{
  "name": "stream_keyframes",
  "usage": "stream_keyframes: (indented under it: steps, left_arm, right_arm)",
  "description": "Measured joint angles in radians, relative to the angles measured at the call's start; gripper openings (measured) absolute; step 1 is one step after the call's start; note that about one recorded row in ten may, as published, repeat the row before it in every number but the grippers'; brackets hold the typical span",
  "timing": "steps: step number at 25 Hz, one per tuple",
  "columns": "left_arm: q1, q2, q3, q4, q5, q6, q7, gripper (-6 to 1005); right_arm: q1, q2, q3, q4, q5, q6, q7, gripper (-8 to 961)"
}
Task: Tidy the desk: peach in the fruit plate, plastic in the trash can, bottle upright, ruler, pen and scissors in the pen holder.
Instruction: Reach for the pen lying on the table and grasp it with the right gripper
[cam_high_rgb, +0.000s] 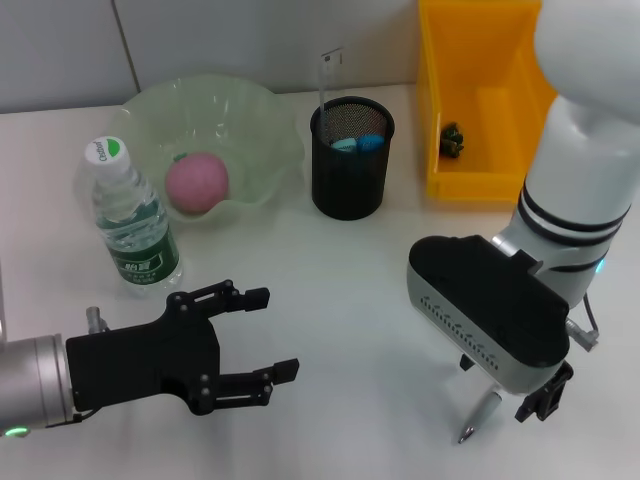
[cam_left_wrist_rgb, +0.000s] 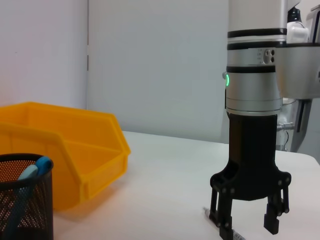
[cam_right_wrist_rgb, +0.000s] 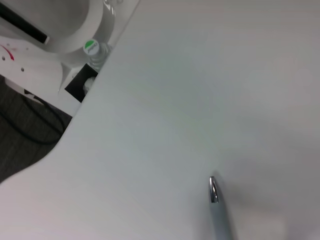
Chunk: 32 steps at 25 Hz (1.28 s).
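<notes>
A silver pen (cam_high_rgb: 479, 414) lies on the white desk near its front right. My right gripper (cam_high_rgb: 505, 402) stands right over it, pointing down, open; in the left wrist view this gripper (cam_left_wrist_rgb: 247, 221) has its fingers on either side of the pen (cam_left_wrist_rgb: 234, 233). The pen tip shows in the right wrist view (cam_right_wrist_rgb: 216, 202). My left gripper (cam_high_rgb: 272, 333) is open and empty at the front left. The pink peach (cam_high_rgb: 198, 182) lies in the green fruit plate (cam_high_rgb: 262, 115). The bottle (cam_high_rgb: 131, 215) stands upright. The black pen holder (cam_high_rgb: 350, 175) holds a ruler (cam_high_rgb: 329, 75) and blue-handled scissors (cam_high_rgb: 358, 143).
A yellow bin (cam_high_rgb: 480, 185) stands at the back right with a small dark item (cam_high_rgb: 452, 140) inside. It also shows in the left wrist view (cam_left_wrist_rgb: 75, 150) beside the pen holder (cam_left_wrist_rgb: 27, 210). The desk's edge runs well away from the pen in the right wrist view.
</notes>
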Motion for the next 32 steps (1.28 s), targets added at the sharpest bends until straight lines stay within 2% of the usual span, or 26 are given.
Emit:
stream_keyframes:
  steps: [9,32]
  left_arm:
    - [-0.005,-0.001,0.002,0.0,0.0,-0.006,-0.01,847]
    - [-0.005,-0.005,-0.004,0.015,-0.002,-0.014,-0.03,846]
  right_arm:
    - [-0.022,0.0,-0.044,-0.012,-0.014,0.039,-0.002,741]
    - [-0.07,-0.003,-0.075,-0.064,-0.041,0.073,-0.016,601]
